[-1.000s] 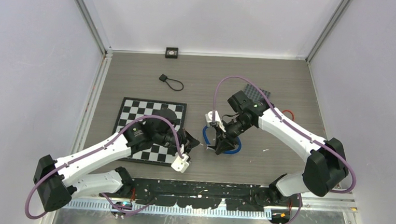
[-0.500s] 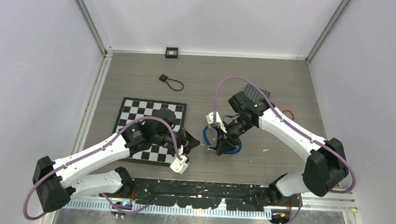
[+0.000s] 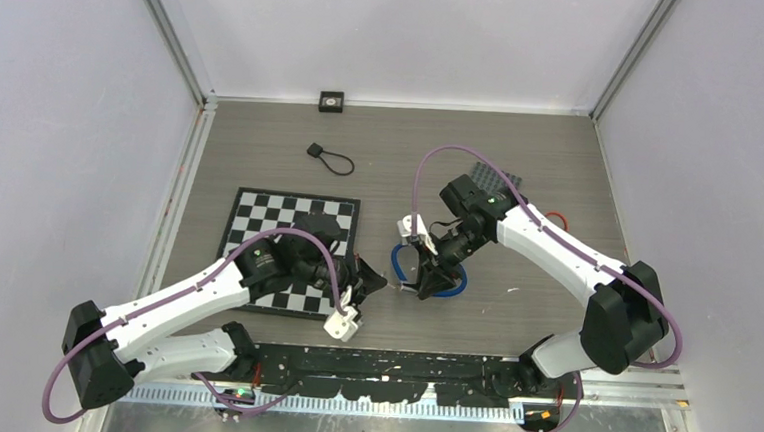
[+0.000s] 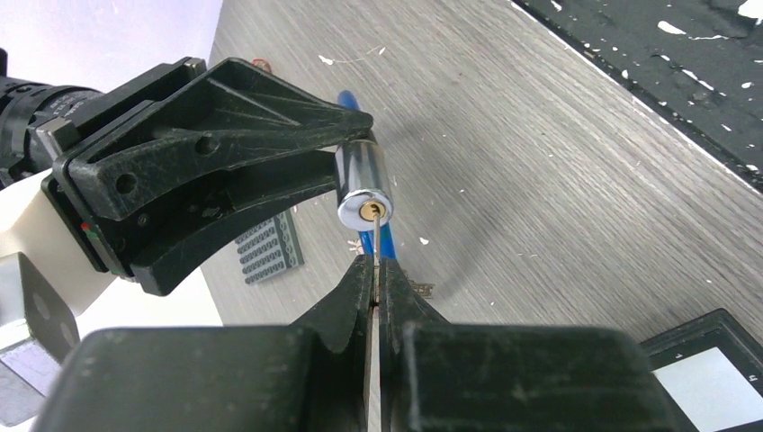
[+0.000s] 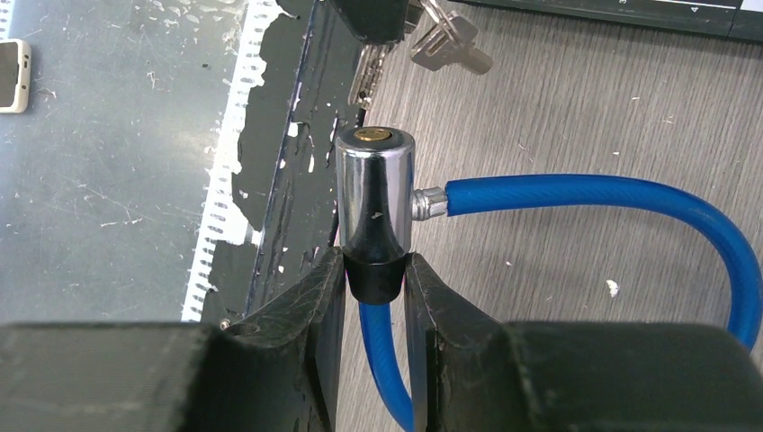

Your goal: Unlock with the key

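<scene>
Jaws of the left gripper (image 4: 374, 270) are pressed flat on the key (image 4: 374, 241); those of the right gripper (image 5: 375, 270) are clamped on the lock cylinder (image 5: 375, 193). Over the last second the left arm was eased closer, so the blade is now presented at the keyhole. Depth of entry cannot be made out; the key's bow is hidden between the fingers

The grey wood-grain worktop (image 3: 403, 142) carries a black-and-white chequered mat (image 3: 258, 218) at its left, a small black tag with a cord loop (image 3: 329, 158) beyond it, a small black square block (image 3: 332, 101) at the far edge, and a dark grey studded plate (image 3: 483, 171) and thin red ring (image 3: 556, 219) at the right.
</scene>
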Available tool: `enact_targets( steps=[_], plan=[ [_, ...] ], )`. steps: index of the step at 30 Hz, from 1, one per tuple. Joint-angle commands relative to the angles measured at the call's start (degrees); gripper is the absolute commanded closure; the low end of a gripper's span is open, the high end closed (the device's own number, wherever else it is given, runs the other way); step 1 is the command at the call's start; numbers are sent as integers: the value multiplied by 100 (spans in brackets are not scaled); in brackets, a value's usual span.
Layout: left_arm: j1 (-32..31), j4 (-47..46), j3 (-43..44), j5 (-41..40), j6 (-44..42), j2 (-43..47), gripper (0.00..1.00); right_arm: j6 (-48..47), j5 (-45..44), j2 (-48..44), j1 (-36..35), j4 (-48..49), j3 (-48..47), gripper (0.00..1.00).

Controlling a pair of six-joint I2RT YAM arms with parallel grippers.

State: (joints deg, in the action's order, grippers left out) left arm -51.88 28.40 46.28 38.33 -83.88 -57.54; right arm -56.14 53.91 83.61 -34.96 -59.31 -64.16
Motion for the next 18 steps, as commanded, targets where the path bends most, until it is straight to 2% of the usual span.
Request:
enact_targets(
  steps=[1,7,18],
  plan=[
    [-59,214,119,310,-168,94,100,-123,225,-42,65,-129,-193,100],
    [-75,217,156,290,-182,35,100,-134,234,-63,78,-125,-167,100],
    [-85,-154,247,222,281,-36,100,-75,223,-17,92,-132,-192,100]
  ],
)
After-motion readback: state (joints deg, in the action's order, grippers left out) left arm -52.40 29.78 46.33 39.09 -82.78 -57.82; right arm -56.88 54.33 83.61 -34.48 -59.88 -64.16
